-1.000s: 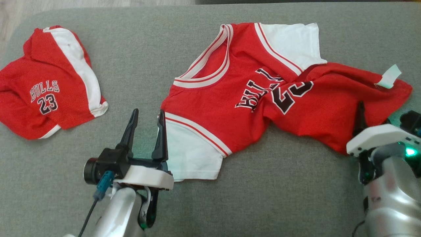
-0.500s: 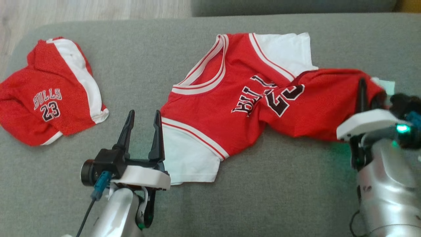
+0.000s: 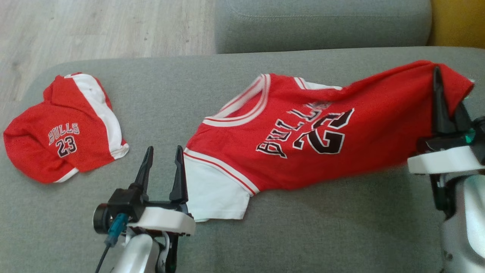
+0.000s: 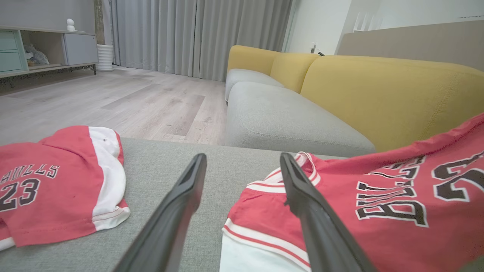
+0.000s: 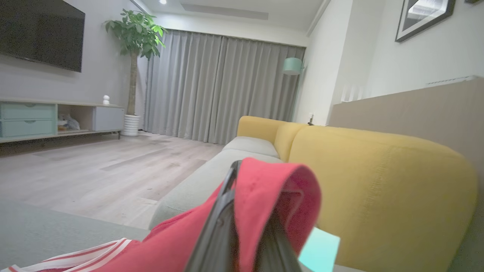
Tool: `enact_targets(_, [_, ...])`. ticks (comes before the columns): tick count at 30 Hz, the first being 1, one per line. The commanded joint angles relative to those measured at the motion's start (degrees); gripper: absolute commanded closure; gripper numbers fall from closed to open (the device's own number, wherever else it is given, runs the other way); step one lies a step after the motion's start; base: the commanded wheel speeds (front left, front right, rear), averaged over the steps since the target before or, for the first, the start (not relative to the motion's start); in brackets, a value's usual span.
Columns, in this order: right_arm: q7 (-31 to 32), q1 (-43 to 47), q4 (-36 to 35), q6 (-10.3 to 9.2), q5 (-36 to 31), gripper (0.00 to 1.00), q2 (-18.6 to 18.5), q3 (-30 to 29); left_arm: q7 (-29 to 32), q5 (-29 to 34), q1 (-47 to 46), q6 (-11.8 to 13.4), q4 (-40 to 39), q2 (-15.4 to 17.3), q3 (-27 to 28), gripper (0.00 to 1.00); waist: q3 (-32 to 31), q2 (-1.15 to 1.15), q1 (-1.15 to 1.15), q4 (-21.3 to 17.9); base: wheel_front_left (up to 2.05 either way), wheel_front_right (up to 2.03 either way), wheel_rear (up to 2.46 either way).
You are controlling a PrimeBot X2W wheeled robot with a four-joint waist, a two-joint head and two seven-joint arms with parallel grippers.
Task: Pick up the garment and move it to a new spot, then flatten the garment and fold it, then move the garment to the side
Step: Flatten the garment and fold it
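Note:
The garment [image 3: 303,140] is a red jersey with white sleeves and black "BULLS 23" lettering, spread over the grey sofa seat [image 3: 322,235]. My right gripper [image 3: 447,94] is shut on its hem at the right and holds that end up off the seat, so the cloth hangs stretched towards the collar. In the right wrist view the red hem [image 5: 272,189] drapes over the right gripper [image 5: 251,196], with a pale label [image 5: 319,249] below. My left gripper [image 3: 163,151] stands open beside the near white sleeve [image 3: 212,193], holding nothing. From the left wrist camera the left gripper [image 4: 242,158] stands between the shorts and the jersey's collar.
A pair of red shorts [image 3: 64,132] with a white stripe lies at the seat's left end, near its rounded edge. Wooden floor [image 3: 94,30] lies beyond. A second grey seat cushion [image 3: 322,22] and a yellow backrest [image 3: 458,22] stand at the far side.
My right gripper has shut on the jersey's hem and lifted it up and away, pulling the cloth taut over the far sleeve. The head camera has tilted up. The left gripper stays open.

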Motion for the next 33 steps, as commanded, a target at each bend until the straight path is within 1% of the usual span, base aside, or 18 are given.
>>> enact_targets(1, [0.5, -1.1, -2.7, -0.04, -0.8, 1.0, -0.7, 0.9, -0.3, -0.4, -1.4, 0.1, -1.9, 0.4, 2.0, 0.0, -0.1, 0.0, 0.02, 0.3, 0.0, 0.0, 0.0])
enact_targets(4, [4.1, 1.0, -7.3, -0.04, -2.7, 1.0, -0.1, -0.1, -0.3, -0.5, -1.3, 0.1, -2.2, 0.4, 1.8, 0.0, 0.3, 0.0, 0.02, 1.1, 0.0, 0.0, 0.0])
enact_targets(6, [6.5, 1.5, -9.2, -0.04, -3.0, 1.0, 0.4, -0.2, -0.3, -0.7, -1.3, 0.1, -2.4, 0.4, 1.6, 0.0, 1.0, 0.0, 0.02, 1.7, 0.0, 0.0, 0.0])
enact_targets(8, [8.9, 1.3, -9.2, -0.04, -3.4, 1.0, 0.1, -0.2, -0.3, -0.7, -1.7, 0.2, -2.6, 0.4, 1.4, 0.0, 2.3, 0.0, 0.02, 2.4, 0.0, 0.0, 0.0])
enact_targets(10, [11.3, 0.0, -7.3, -0.04, -3.7, 1.0, -0.5, -1.0, -0.3, -0.8, -2.4, 0.1, -2.9, 0.4, 1.1, 0.0, 3.8, 0.0, 0.02, 3.2, 0.0, 0.0, 0.0])
enact_targets(13, [14.5, -3.6, -1.0, -0.04, -4.3, 1.0, -2.6, -2.2, -0.3, -1.0, -3.7, 0.1, -3.2, 0.4, 0.5, 0.0, 6.6, 0.0, 0.02, 4.4, 0.0, 0.0, 0.0])
enact_targets(16, [16.5, -8.7, 7.7, -0.04, -5.1, 1.0, -6.2, -2.8, -0.3, -1.0, -5.5, -0.1, -3.3, 0.4, -0.4, 0.0, 9.8, 0.0, 0.02, 5.8, 0.0, 0.0, 0.0])
enact_targets(20, [16.6, -16.3, 19.4, -0.04, -5.6, 1.0, -10.2, -3.3, -0.3, -1.0, -7.5, -0.3, -3.3, 0.4, -1.5, 0.0, 12.7, 0.0, 0.02, 7.7, 0.0, 0.0, 0.0])
enact_targets(24, [15.4, -22.8, 28.8, -0.04, -6.3, 1.0, -12.1, -2.7, -0.3, -1.2, -8.7, -0.4, -3.3, 0.4, -1.9, 0.0, 14.6, 0.0, 0.02, 8.9, 0.0, 0.0, 0.0])
enact_targets(25, [14.7, -24.3, 31.0, -0.04, -6.4, 0.69, -12.6, -2.4, -0.3, -1.3, -8.9, -0.4, -3.4, 0.4, -2.0, 0.0, 14.9, 0.0, 0.02, 9.2, 0.0, 0.0, 0.0])
enact_targets(26, [14.1, -25.6, 33.3, -0.04, -6.4, 0.0, -13.2, -2.4, -0.3, -1.3, -9.1, -0.4, -3.4, 0.4, -2.3, 0.0, 15.0, 0.0, 0.02, 9.4, 0.0, 0.0, 0.0])
enact_targets(29, [11.7, -28.4, 38.8, -0.04, -7.0, 0.0, -14.2, -1.8, -0.3, -1.6, -9.3, -0.1, -3.2, 0.4, -2.9, 0.0, 14.8, 0.0, 0.02, 9.8, 0.0, 0.0, 0.0])
enact_targets(33, [7.1, -30.2, 42.8, -0.04, -6.9, 0.0, -13.7, -2.7, -0.3, -1.7, -9.1, 0.3, -3.1, 0.4, -2.7, 0.0, 13.2, 0.0, 0.02, 9.2, 0.0, 0.0, 0.0])
